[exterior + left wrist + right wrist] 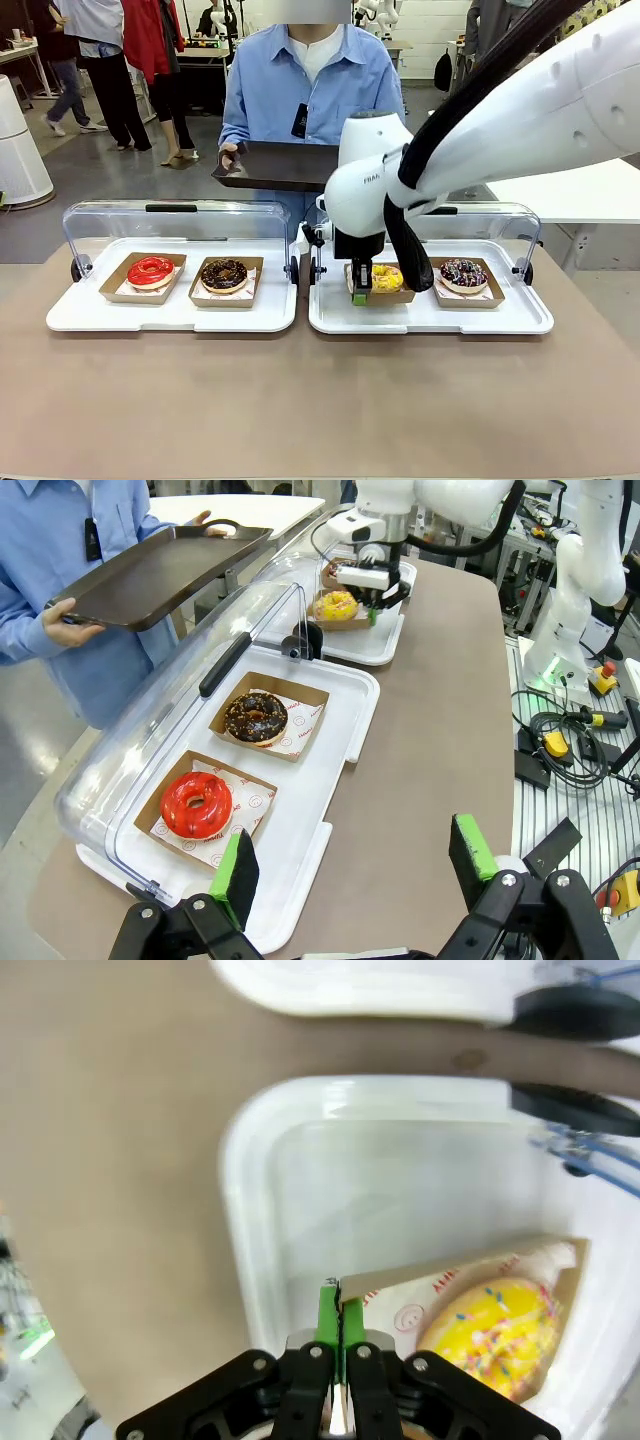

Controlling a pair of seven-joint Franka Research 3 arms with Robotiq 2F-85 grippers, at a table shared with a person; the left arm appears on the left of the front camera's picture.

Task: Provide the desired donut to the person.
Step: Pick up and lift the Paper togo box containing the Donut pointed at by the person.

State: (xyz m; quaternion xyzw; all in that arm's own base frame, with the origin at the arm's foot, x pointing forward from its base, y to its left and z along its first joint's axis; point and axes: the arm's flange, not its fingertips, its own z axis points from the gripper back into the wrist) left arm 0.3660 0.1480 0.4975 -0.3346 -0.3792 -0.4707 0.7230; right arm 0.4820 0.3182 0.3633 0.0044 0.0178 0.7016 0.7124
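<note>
- Four donuts: red donut (150, 270) and chocolate donut (224, 273) at lower left of the frame, yellow donut (387, 277) and dark sprinkled donut (463, 273) at lower right.
- One cardboard holder (115, 290) under each, four in all.
- Two white trays (100, 318) on the surface (300, 400), each with one clear lid (120, 222).
- One dark tray (275, 165).
- One person (310, 90) in a blue shirt.
- Two pincers: left pincer (355, 855), right pincer (361, 293).

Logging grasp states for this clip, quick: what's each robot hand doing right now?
Left hand: open, holding nothing.
Right hand: closed on the edge of the cardboard tray holding the yellow donut.
</note>
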